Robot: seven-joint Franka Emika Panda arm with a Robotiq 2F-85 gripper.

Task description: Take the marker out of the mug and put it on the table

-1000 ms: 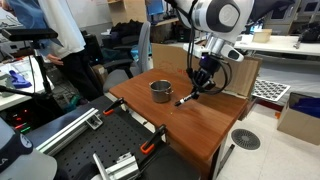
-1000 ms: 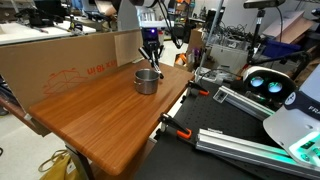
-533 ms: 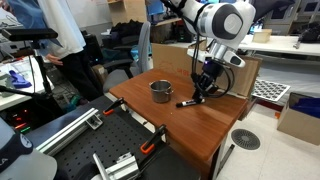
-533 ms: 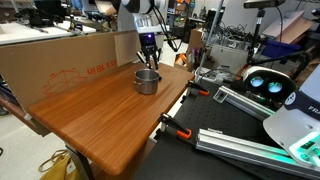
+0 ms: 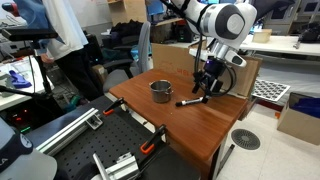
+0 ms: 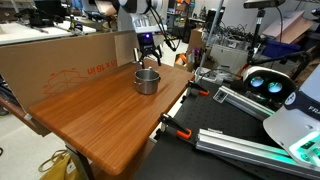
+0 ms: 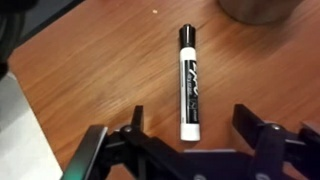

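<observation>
The black marker (image 7: pixel 187 80) with a white end lies flat on the reddish-brown table (image 7: pixel 80 70), free of any grip. In the wrist view my gripper (image 7: pixel 192 130) is open just above it, one finger (image 7: pixel 135 125) on each side of its white end. An exterior view shows the marker (image 5: pixel 190 101) lying right of the grey mug (image 5: pixel 160 91), with my gripper (image 5: pixel 207 84) a little above it. Seen from the opposite side, the gripper (image 6: pixel 148 48) hangs behind the mug (image 6: pixel 147 81) and the marker is hidden. The mug's base (image 7: pixel 255 10) shows at the top of the wrist view.
A tall brown panel (image 6: pixel 60 60) stands along the far side of the table (image 6: pixel 100 115). Orange-handled clamps (image 6: pixel 180 130) grip the table edge, with silver rails (image 5: pixel 110 165) below. A person (image 5: pixel 65 30) stands beyond the table's left end.
The gripper has opened and let go of the marker, which now lies on the table. The hand has come down slightly, still above it.
</observation>
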